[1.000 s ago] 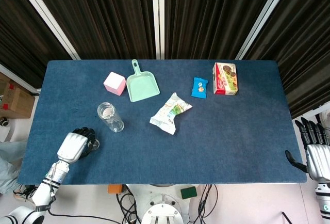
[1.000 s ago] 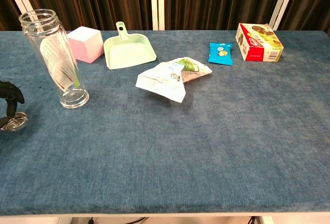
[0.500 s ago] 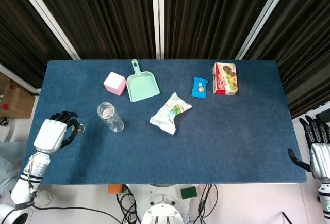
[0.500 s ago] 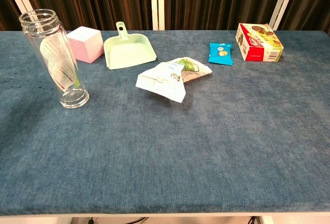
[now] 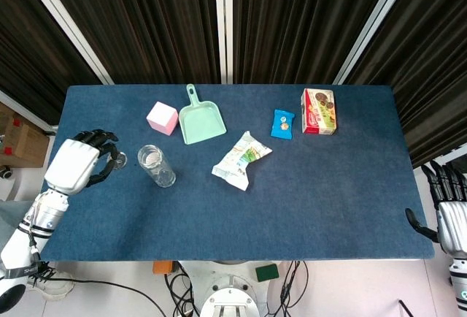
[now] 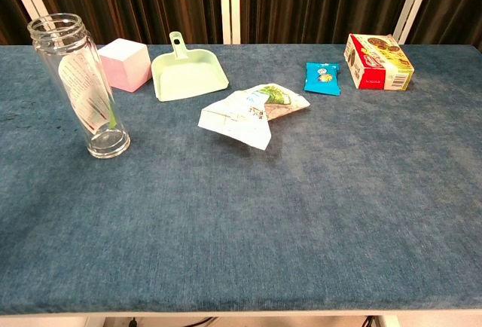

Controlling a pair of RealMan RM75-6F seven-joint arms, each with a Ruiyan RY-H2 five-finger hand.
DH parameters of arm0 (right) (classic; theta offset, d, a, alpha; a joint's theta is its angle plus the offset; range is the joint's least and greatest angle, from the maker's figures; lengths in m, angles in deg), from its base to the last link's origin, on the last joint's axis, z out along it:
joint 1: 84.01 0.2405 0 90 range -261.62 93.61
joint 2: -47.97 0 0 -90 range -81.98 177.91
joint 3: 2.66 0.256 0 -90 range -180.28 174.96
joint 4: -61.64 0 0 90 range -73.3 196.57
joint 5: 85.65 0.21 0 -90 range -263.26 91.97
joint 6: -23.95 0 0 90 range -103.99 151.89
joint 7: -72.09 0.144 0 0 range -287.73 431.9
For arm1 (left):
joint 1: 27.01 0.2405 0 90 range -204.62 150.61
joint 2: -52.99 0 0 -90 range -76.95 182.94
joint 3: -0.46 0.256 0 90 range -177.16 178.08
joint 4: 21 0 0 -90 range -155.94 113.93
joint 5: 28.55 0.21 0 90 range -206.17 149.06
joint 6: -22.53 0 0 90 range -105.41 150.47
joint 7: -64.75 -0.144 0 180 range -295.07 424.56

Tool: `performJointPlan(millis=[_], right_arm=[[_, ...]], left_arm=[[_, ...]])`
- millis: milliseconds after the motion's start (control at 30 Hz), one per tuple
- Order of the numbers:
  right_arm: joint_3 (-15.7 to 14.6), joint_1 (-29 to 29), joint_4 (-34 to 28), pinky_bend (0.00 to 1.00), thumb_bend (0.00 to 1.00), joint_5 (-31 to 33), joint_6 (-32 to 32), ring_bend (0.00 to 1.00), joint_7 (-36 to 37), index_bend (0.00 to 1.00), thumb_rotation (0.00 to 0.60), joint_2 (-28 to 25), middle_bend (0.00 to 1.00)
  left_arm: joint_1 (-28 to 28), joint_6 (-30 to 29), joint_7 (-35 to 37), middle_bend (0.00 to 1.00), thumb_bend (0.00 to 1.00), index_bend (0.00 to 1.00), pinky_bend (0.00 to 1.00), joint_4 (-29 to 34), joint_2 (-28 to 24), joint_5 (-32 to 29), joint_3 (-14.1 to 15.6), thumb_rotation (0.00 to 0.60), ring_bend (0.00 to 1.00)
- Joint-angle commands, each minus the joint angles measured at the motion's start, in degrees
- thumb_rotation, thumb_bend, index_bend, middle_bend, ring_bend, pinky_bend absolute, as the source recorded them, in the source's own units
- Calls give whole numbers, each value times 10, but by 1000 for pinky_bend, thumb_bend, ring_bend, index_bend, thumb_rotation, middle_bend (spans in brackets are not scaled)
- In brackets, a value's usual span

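At the left edge of the head view, the left hand (image 5: 73, 165) is being held over the left margin of the blue table (image 5: 328, 200), its dark fingers (image 5: 102, 149) curled, and a small clear lid (image 5: 120, 160) is being pinched at their tips. Just to the right of that lid, an open clear bottle (image 5: 155, 165) is standing upright; in the chest view the same bottle (image 6: 81, 86) is seen at the left, tall, with a printed label inside. The left hand is not being shown in the chest view. At the lower right corner of the head view, the right hand (image 5: 450, 215) is being held off the table's right edge, with its fingers spread apart and nothing being held in them. Toward the upper middle of the table a pink cube (image 5: 162, 117) is lying just left of a pale green dustpan (image 5: 199, 119), whose handle is pointing to the far edge. A crumpled white snack bag (image 5: 241, 159) is lying near the table's centre. Further right, a small blue packet (image 5: 282, 123) is lying beside a red and yellow cookie box (image 5: 319, 110), the two being slightly apart. Dark curtains (image 5: 292, 17) are hanging behind the table.
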Motion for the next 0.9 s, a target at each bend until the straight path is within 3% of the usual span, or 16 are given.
performJointPlan(millis=[33, 367, 600, 900], right_arm=[[2, 2, -4, 0, 284, 3, -3, 0, -4, 0, 600, -2, 0], [4, 6, -12, 0, 284, 7, -9, 0, -11, 0, 600, -7, 0], [6, 2, -16, 0, 284, 9, -2, 0, -7, 0, 600, -14, 0], [6, -2, -13, 0, 284, 13, 1, 0, -3, 0, 600, -15, 0]], left_arm=[[-22, 22, -19, 329, 429, 665, 366, 28, -5, -7, -13, 600, 284], [-62, 54, -67, 330, 429, 665, 366, 45, 26, -51, -34, 600, 284], [-77, 81, -79, 330, 433, 672, 362, 4, 64, -93, -28, 600, 284], [-79, 76, -78, 330, 434, 677, 362, -23, 80, -98, -21, 600, 284]])
